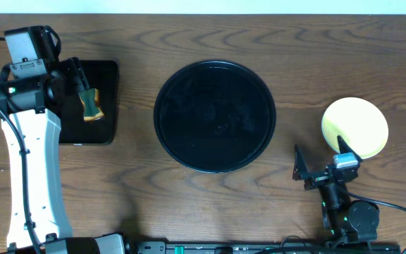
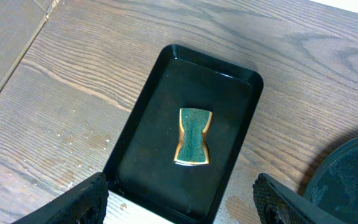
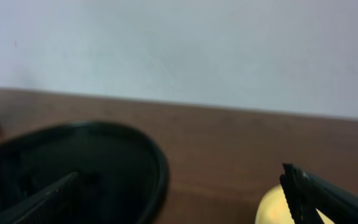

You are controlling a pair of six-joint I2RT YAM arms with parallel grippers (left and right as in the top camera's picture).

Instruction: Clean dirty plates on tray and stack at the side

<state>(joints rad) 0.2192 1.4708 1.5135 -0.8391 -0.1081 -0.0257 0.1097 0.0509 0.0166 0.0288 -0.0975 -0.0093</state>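
Green-topped sponge lying in rectangular black tray on wooden table.

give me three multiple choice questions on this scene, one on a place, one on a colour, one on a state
1. Where does the sponge lie?
A. in the rectangular tray
B. on the bare wood
C. hanging off the table edge

2. What colour is the plate that shows to the right of the round tray?
A. red
B. pale yellow
C. black

3. How do the left fingers stand?
A. shut on the sponge
B. shut on a plate
C. open, holding nothing

Answers:
1 A: the left wrist view shows the sponge lying in the middle of the rectangular tray.
2 B: the overhead view shows a pale yellow disc there.
3 C: the two fingers sit far apart at the bottom of the left wrist view, and the sponge lies free beyond them.
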